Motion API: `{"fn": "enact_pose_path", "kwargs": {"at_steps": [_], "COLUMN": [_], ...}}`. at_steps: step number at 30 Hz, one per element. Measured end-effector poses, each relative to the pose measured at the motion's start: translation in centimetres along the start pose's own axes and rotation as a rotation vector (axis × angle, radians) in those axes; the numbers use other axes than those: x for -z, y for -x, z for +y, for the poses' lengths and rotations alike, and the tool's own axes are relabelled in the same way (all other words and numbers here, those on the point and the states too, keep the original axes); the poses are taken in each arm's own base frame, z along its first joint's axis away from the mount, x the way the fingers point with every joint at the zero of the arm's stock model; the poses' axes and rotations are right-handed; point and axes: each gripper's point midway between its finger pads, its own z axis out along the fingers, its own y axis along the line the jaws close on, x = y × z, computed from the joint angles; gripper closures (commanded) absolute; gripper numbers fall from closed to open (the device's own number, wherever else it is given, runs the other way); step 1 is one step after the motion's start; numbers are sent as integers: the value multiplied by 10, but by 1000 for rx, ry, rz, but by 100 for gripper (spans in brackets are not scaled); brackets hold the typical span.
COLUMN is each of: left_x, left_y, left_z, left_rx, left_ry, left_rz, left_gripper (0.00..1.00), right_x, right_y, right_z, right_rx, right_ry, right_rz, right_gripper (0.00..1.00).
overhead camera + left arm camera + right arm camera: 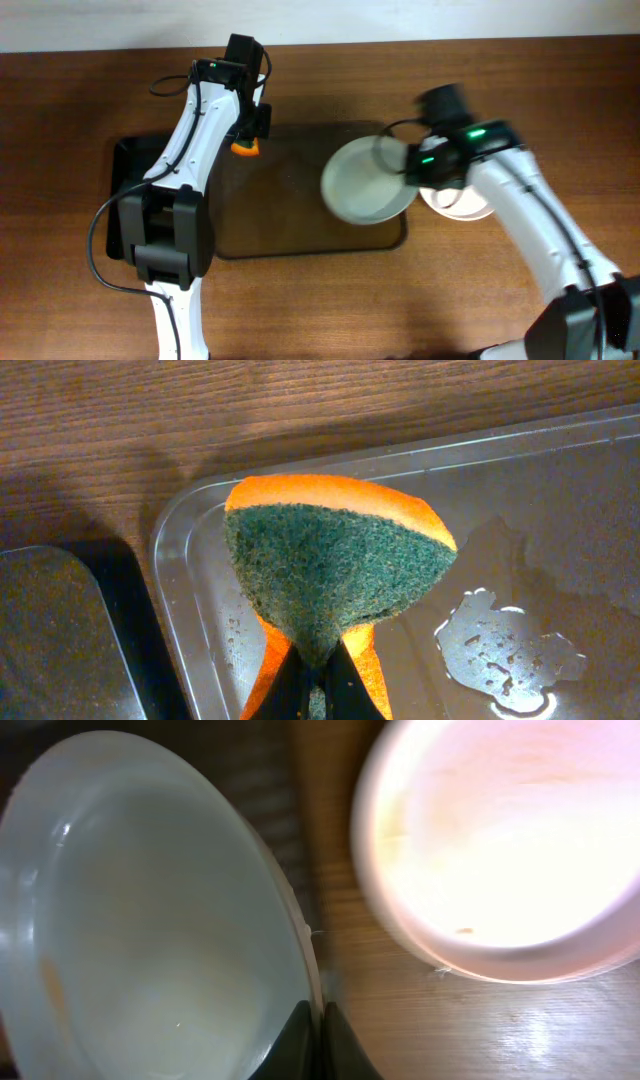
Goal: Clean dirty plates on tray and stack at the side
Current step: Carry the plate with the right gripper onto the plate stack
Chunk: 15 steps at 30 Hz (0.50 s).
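Note:
My right gripper [412, 178] is shut on the rim of a white plate [365, 182] and holds it tilted over the right end of the brown tray [290, 235]. In the right wrist view the plate [150, 920] fills the left and my fingers [318, 1040] pinch its edge. Another white plate [462, 205] lies on the wood right of the tray, bright in the right wrist view [500, 840]. My left gripper [247, 135] is shut on an orange and green sponge [335, 575] above the tray's far left corner [190, 560].
A smaller black tray [130, 190] lies left of the brown tray, seen also in the left wrist view [50, 630]. A water puddle with specks [505, 650] lies on the brown tray's floor. Wooden table [80, 100] all round.

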Motion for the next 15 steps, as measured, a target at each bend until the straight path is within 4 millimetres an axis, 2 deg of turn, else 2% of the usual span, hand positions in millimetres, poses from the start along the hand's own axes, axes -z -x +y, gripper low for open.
{"fn": "enact_pose_path", "kwargs": {"at_steps": [5,7,9,10,11,12,13,15], "left_x": [0,0,0,0,2,8,14,43], "left_y": [0,0,-3,-11,-20,-27,-31,-22], "left_z": [0,0,0,1,3,7,13,39], "left_rx": [0,0,-1,-3,-1,7,18,83], "left_ry": [0,0,1,3,7,9,10,16], "left_rz": [0,0,11,43,82,119,140,115], "left_gripper": [100,100,100,100,100,100,100,100], "right_x": [15,9,-6,-14,-22,-27,-32,-35], "right_y": [25,23,17,12,10,9,12,13], "right_z": [-130,-156,-166,-170,-172,-174,-176,-178], "right_rx": [-323,-370,-384,-389,-389,-389,-397,-401], "right_ry": [-40,-59,-81,-94,-101,-106,-111,-116], "right_rz": [-24,-5,41,67,81,89,84,83], "right_gripper": [96,96,96,96,90,55,38,40]}}
